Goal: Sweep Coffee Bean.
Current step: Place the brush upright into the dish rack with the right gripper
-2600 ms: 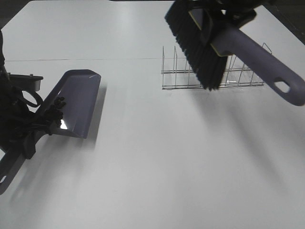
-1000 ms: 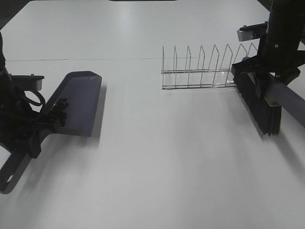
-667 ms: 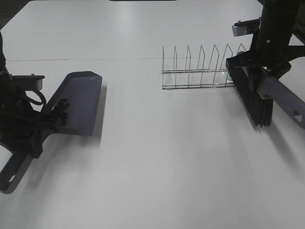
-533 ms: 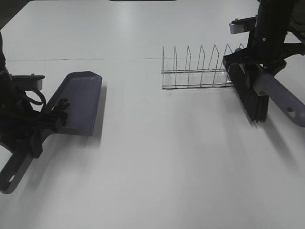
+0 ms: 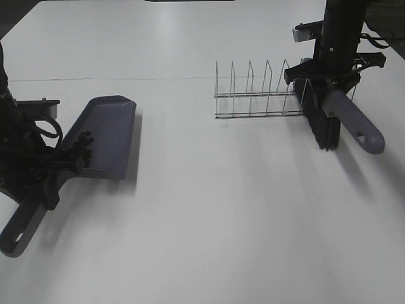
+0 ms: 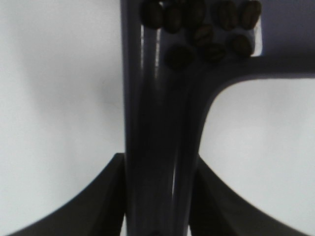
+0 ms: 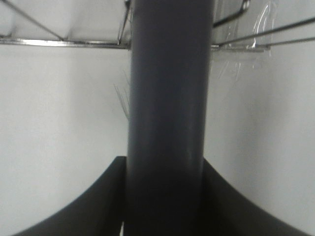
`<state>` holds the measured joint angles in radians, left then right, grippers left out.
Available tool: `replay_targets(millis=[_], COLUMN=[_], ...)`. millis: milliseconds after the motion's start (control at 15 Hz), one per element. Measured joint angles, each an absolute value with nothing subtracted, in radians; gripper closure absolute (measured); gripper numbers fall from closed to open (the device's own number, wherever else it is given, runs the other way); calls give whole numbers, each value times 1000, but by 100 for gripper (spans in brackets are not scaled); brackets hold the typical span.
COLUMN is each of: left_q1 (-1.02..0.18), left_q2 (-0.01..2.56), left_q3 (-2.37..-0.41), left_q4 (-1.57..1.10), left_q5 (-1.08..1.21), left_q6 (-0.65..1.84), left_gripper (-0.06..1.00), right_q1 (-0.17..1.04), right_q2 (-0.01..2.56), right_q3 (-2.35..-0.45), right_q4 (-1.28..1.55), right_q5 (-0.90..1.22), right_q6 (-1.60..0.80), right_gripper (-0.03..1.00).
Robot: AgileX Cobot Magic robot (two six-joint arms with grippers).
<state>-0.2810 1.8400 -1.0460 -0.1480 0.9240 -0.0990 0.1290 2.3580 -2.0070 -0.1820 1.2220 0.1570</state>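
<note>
In the dustpan (image 5: 111, 130), the coffee bean cluster (image 6: 202, 24) lies just beyond the left hand (image 6: 160, 196) pinching its handle.

You have a plain white counter (image 5: 209, 215) filling nearly the whole high view. A thin dark line (image 5: 114, 79) crosses its far part. Past its far corners you see only darkness (image 5: 7, 14). Soft light leaves a pale sheen (image 5: 171, 28) near the far edge.

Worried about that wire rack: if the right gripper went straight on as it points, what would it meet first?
Probably the rack, with the bristles of its held brush touching first, at the rack's right end; depth is unclear.
</note>
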Motion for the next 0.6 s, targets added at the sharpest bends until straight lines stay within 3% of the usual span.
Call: replay_targets(millis=[200, 600], left_q1=[-281, -281], left_q2=[1840, 1840], left_q3=[-1046, -1046], left_q4=[-149, -159], left_q5=[924, 924], left_q6=[-99, -99], left_gripper=[62, 62], right_q1=[129, 129], right_q2=[2430, 2433], right_q3=[-2140, -2152], right_q4=[-185, -182], right_q5=[1231, 1231], right_q6=[169, 167], right_gripper=[66, 66])
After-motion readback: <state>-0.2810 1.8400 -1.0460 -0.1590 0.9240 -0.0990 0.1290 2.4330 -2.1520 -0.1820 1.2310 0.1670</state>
